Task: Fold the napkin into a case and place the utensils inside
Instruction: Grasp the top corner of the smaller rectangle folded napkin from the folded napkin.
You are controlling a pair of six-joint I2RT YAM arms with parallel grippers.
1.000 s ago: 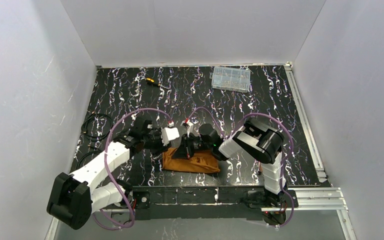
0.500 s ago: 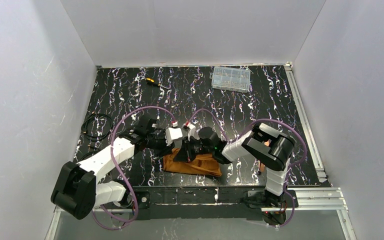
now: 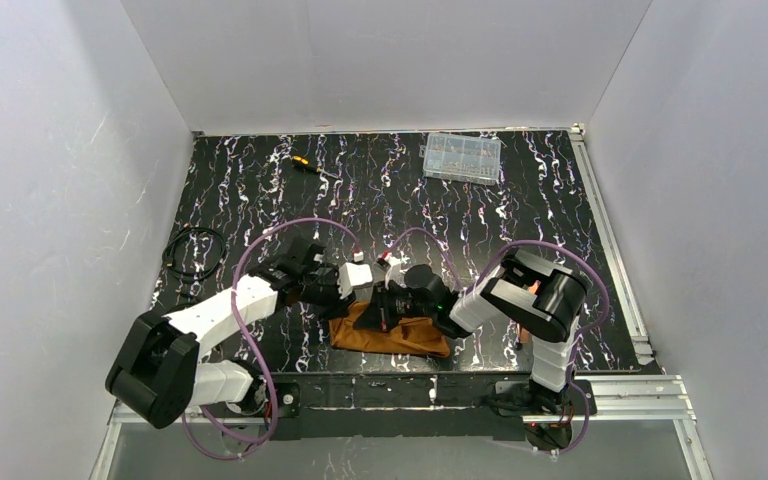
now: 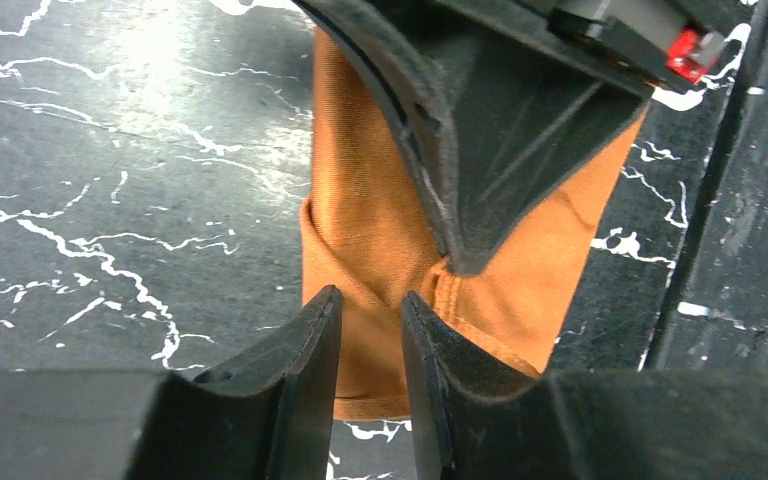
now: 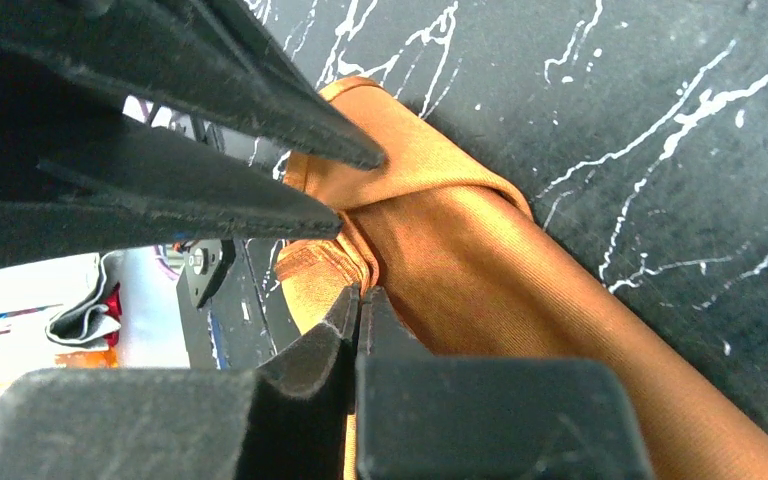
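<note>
Napkin pinched in right gripper; left gripper narrowly parted over it.

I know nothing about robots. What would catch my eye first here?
The rust-orange napkin, bunched near the front edge of the black, white-veined table, stands out first. Over it, the right claw pinches a fold shut, and the left claw faces it, fingers slightly apart.

Top camera is looking down from behind my bases over the table; both wrist cameras are viewing, at close range, the shared napkin.
</note>
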